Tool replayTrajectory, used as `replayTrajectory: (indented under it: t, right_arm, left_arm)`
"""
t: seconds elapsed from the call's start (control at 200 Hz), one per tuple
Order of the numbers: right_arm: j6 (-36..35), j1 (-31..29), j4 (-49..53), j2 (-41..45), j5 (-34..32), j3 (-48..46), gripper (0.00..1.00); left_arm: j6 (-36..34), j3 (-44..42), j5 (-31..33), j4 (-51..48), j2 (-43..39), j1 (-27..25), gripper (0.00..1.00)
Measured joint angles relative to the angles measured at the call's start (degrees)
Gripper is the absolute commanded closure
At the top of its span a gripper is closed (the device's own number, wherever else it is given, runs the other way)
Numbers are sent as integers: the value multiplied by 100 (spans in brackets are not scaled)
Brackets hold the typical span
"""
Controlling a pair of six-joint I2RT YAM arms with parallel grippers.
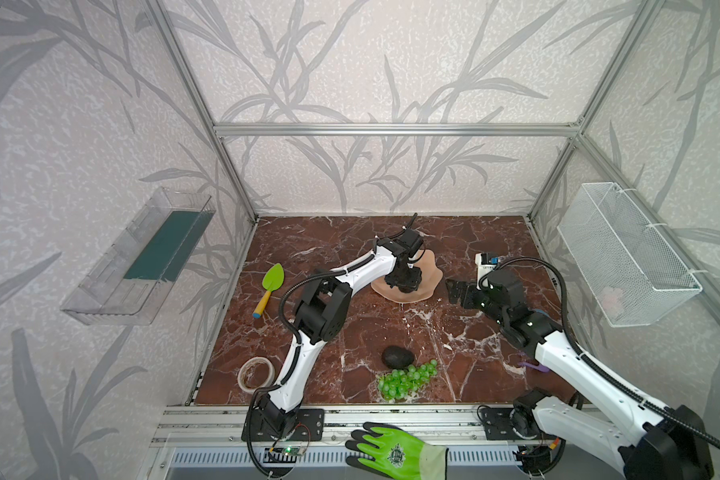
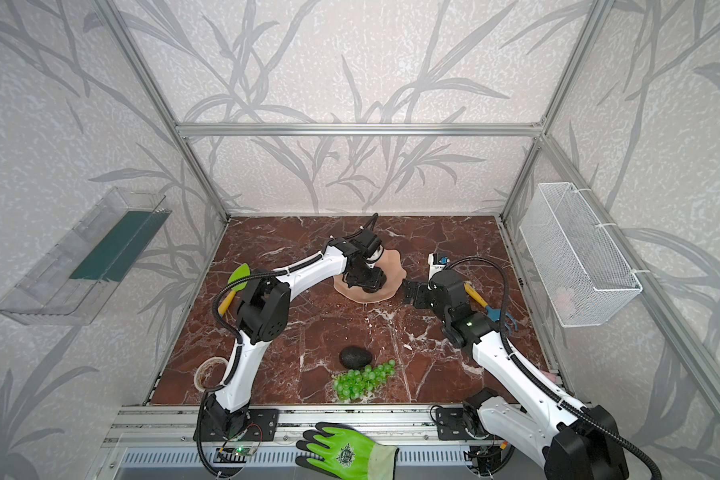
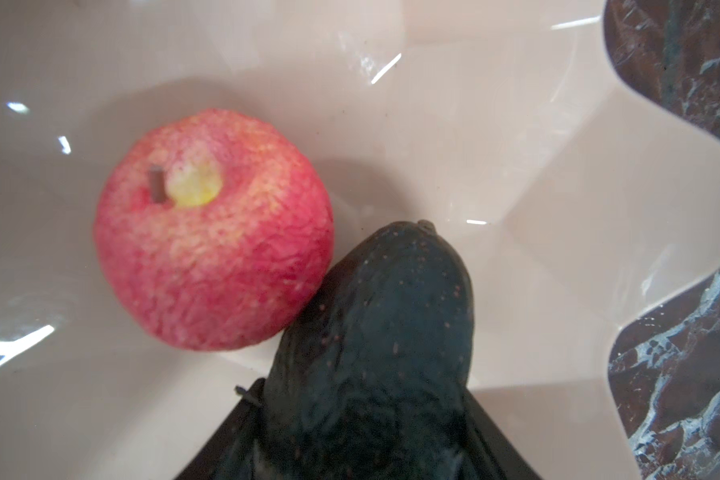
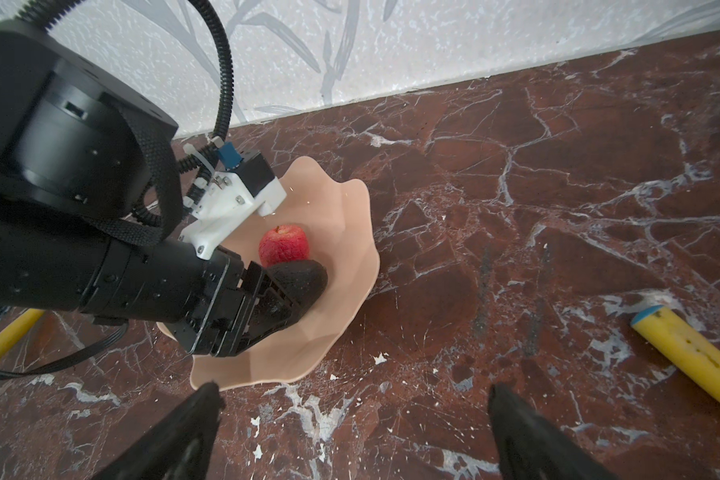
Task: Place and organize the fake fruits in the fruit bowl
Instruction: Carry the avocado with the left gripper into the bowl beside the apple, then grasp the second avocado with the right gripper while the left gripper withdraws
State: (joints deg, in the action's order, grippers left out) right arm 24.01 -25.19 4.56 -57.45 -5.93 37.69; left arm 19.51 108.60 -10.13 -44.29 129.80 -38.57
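Holding an avocado [image 3: 375, 332] in closed jaws, the left gripper [image 1: 404, 281] sits low over the pink bowl [image 4: 346, 249]. The avocado's narrow end points into the bowl, and its side appears to touch the red apple [image 3: 213, 257], which lies inside the bowl. Whether the held fruit rests on the bowl floor cannot be determined. The right gripper [image 1: 454, 291] hovers high over the table to the right of the bowl, jaws wide apart and empty. The second avocado [image 1: 398, 357] and the bunch of green grapes [image 1: 408, 380] lie side by side on the marble table [image 1: 474, 357], near its front edge and well apart from the bowl.
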Motion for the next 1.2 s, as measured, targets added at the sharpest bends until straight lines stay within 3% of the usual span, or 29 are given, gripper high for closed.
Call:
replayTrajectory:
  t: [0.35,0.51,0.72,0.86,1.05,1.2]
  right_arm:
    - [-33,42,20,17,33,0,0]
    - [-271,42,35,17,264,9,0]
    - [-682,17,98,-138,1008,258,3]
    - [-970,-254,146,-326,1405,385,5]
    - [-1464,-1471,452,-885,1346,496,9]
    - [-1803,-2332,686,-1467,1261,647,11]
  left_arm:
    - [20,0,46,-15,-50,0,30]
    - [68,-361,162,177,-599,2,27]
    - [170,-1113,697,623,-1961,127,26]
    - [214,-2264,1331,1307,-3296,372,19]
    - [164,-4492,2267,2645,-5418,715,9]
    - [216,-5558,2656,3156,-6516,1163,3]
